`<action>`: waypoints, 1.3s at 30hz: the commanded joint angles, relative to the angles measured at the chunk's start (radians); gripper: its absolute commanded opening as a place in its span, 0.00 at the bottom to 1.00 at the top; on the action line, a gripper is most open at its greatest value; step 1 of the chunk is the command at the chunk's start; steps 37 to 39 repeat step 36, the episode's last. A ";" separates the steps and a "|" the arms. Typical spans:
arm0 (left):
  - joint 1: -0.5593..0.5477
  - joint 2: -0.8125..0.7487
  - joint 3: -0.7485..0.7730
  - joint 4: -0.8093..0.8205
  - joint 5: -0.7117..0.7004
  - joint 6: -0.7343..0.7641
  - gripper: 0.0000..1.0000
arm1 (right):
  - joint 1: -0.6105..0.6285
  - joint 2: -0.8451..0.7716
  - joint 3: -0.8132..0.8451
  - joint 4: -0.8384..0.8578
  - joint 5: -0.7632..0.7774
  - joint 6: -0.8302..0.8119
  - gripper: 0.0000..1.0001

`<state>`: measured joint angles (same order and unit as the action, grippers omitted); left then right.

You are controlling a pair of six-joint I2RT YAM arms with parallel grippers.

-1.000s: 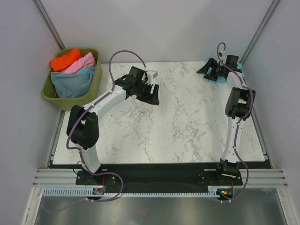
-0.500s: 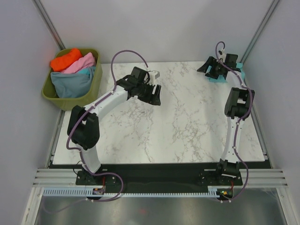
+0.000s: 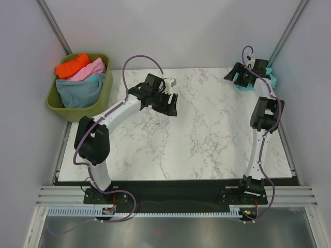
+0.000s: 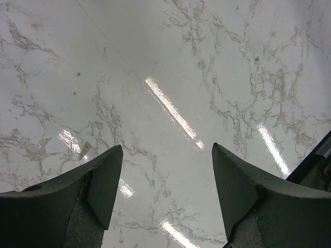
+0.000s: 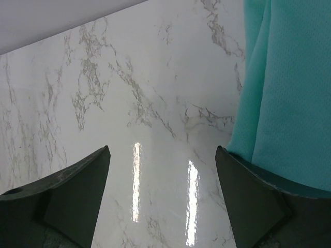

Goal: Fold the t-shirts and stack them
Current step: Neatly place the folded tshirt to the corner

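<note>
A folded teal-green t-shirt (image 3: pixel 272 81) lies at the table's far right corner, mostly hidden under my right gripper (image 3: pixel 239 75); in the right wrist view the shirt (image 5: pixel 289 98) fills the right side. My right gripper (image 5: pixel 163 170) is open and empty, its right finger (image 5: pixel 253 201) at the shirt's edge. My left gripper (image 3: pixel 170 105) hovers open and empty over bare marble left of centre, also in the left wrist view (image 4: pixel 166 170). Orange (image 3: pixel 72 64), pink (image 3: pixel 89 68), light teal (image 3: pixel 94 78) and slate blue-grey (image 3: pixel 77 93) t-shirts lie bunched in the tub.
The olive-green tub (image 3: pixel 105 90) stands off the table's far left corner. The white marble tabletop (image 3: pixel 196 139) lies between grey walls on both sides and at the back. A metal rail (image 3: pixel 170 196) runs along the near edge by the arm bases.
My right gripper has moved to the right toward the far right corner, and the teal-green shirt sits further right with it. My left gripper shifted slightly, then held still.
</note>
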<state>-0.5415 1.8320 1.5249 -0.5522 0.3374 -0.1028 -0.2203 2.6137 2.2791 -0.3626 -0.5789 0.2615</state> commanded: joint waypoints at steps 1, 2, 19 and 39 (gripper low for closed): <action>-0.012 -0.007 0.043 0.009 -0.009 0.037 0.78 | 0.015 -0.024 0.072 0.014 -0.057 -0.048 0.91; -0.014 -0.002 0.050 0.009 -0.011 0.037 0.78 | 0.021 -0.032 0.077 0.016 -0.076 -0.057 0.91; 0.029 -0.120 0.327 0.055 -0.539 0.176 0.85 | 0.055 -0.699 -0.239 -0.110 0.592 -0.071 0.98; 0.146 -0.556 0.006 0.032 -0.401 0.124 0.99 | 0.055 -1.261 -0.730 -0.291 0.708 -0.094 0.98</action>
